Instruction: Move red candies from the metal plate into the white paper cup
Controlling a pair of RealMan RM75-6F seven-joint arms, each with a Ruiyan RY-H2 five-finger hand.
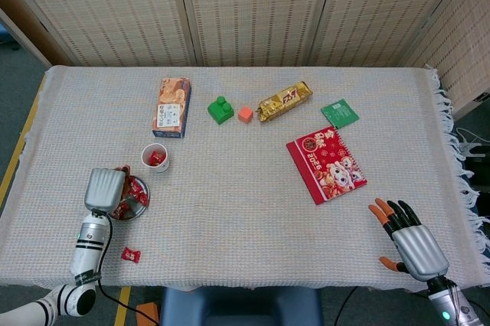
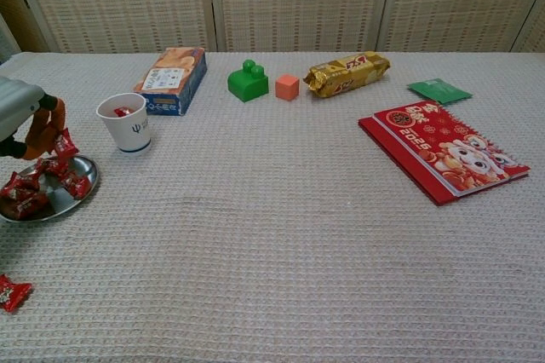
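Chest view: a red candy (image 2: pixel 64 143) is pinched by the left hand (image 2: pixel 25 120) just above the metal plate (image 2: pixel 60 201). Carrying it forward-right to the white paper cup (image 2: pixel 125 123) is judged next, while the right hand (image 1: pixel 406 238) is kept spread, idle.

The paper cup (image 2: pixel 124 123) stands just behind the metal plate (image 2: pixel 64 201) at the tabletop's (image 2: pixel 281 235) left. One stray candy (image 2: pixel 12 291) lies before the plate; the calendar (image 2: pixel 443 151) lies far right.
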